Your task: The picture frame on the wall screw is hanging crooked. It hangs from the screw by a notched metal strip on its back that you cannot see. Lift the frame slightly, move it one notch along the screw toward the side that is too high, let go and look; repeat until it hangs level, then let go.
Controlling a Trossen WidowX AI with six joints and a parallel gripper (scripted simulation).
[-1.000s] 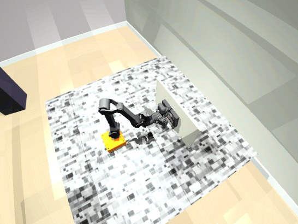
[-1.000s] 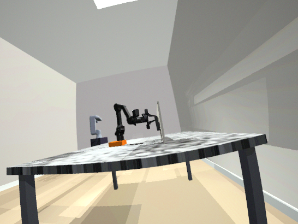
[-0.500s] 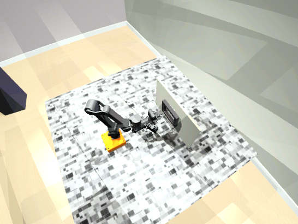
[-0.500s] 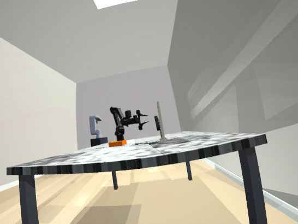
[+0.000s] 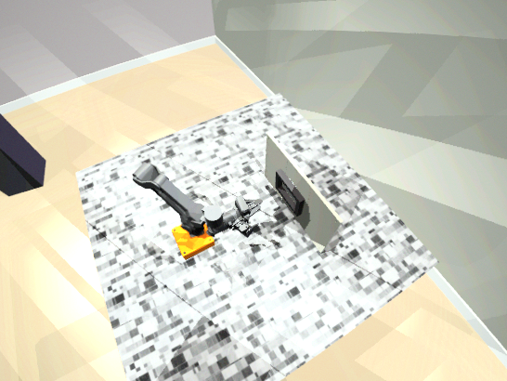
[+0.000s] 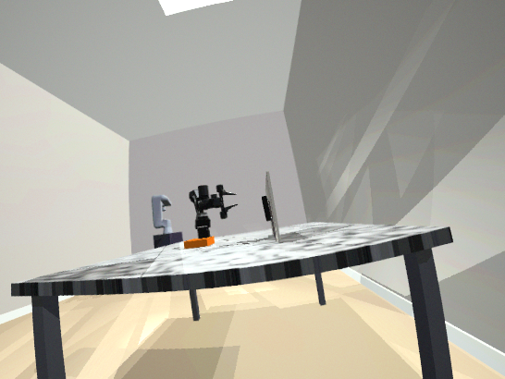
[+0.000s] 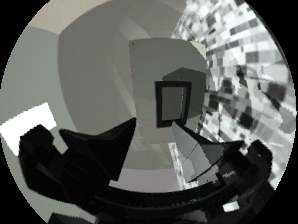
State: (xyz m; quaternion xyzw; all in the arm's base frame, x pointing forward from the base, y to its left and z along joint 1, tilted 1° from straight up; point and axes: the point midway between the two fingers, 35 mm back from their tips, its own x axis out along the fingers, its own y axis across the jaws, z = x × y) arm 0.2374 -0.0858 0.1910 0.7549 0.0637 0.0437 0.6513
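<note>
The dark picture frame [image 5: 301, 208] [image 6: 266, 208] [image 7: 159, 104] hangs on the front of the upright pale panel [image 5: 274, 155] [image 6: 270, 189] [image 7: 145, 65]. Its edges look nearly parallel to the panel's edges; a small tilt cannot be told. The screw and the notched strip are hidden behind the frame. My gripper [image 5: 255, 217] [image 6: 237, 199] [image 7: 154, 122] is open and empty. It stands back from the panel, with a clear gap between its fingertips and the frame. In the wrist view one fingertip slightly overlaps the frame's near edge.
The arm's orange base [image 5: 192, 243] [image 6: 199, 242] stands on the speckled table [image 5: 251, 297] [image 6: 231, 265], in front of the panel. The frame casts a shadow on the panel. A dark block [image 5: 20, 155] [image 6: 167, 238] stands beyond the table, with a pale arm [image 6: 158, 213] on it.
</note>
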